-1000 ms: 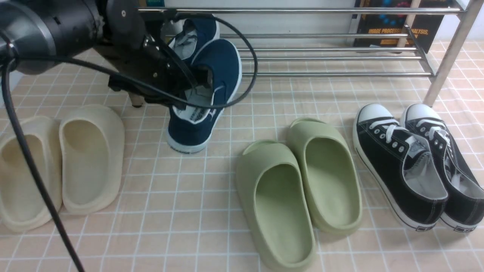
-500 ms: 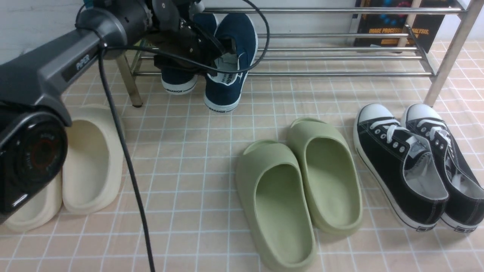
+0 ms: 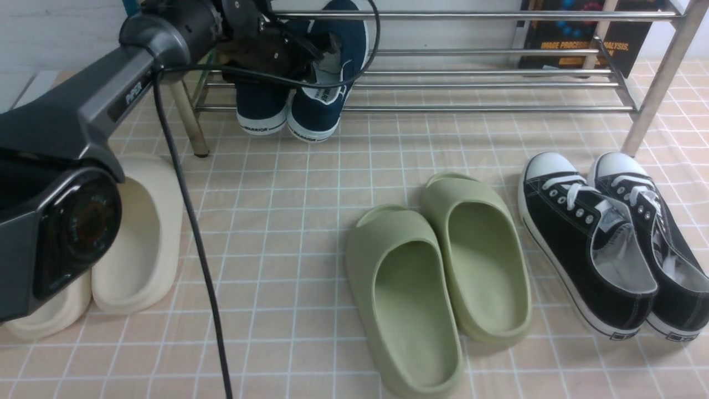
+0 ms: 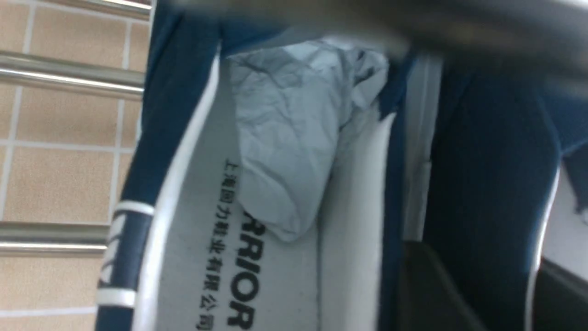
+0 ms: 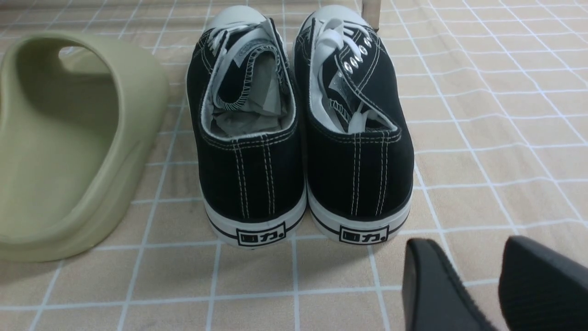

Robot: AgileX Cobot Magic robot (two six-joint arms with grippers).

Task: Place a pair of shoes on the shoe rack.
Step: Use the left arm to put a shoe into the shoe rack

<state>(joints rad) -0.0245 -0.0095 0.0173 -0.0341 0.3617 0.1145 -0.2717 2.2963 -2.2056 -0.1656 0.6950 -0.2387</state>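
- Two cream slides (image 3: pixel 135 233) on the tiled surface, one partly hidden by the left arm (image 3: pixel 61 138).
- One shoe rack (image 3: pixel 487 108); at its left end, two navy sneakers (image 3: pixel 316 108) side by side on the lower rods, heels past the front rod.
- One left gripper (image 4: pixel 482 259) at the sneakers, its two fingers parted, released.
- Two green slides (image 3: pixel 404 299).
- Two black sneakers (image 3: pixel 587 244).
- One right gripper (image 5: pixel 469 243), two fingers apart, grasping nothing.
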